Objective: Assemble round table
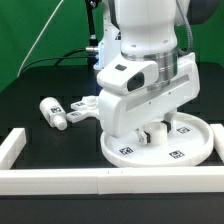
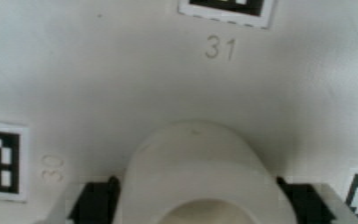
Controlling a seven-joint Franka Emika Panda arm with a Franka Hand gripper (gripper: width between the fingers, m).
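Gripper (image 1: 155, 133): closed on the round disc's central hub — pads against both sides.
Leg: lying on the table, left of the round disc (image 1: 192, 141).
Cross-shaped base (image 1: 89, 106): on the surface (image 1: 40, 80), 9 o'clock of the disc — apart.

arm reaches down — tool (image 1: 155, 132) points straight down.

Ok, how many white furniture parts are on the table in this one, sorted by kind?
round disc: 1
cylinder leg: 1
cross-shaped base: 1, partly hidden behind the arm
Total: 3
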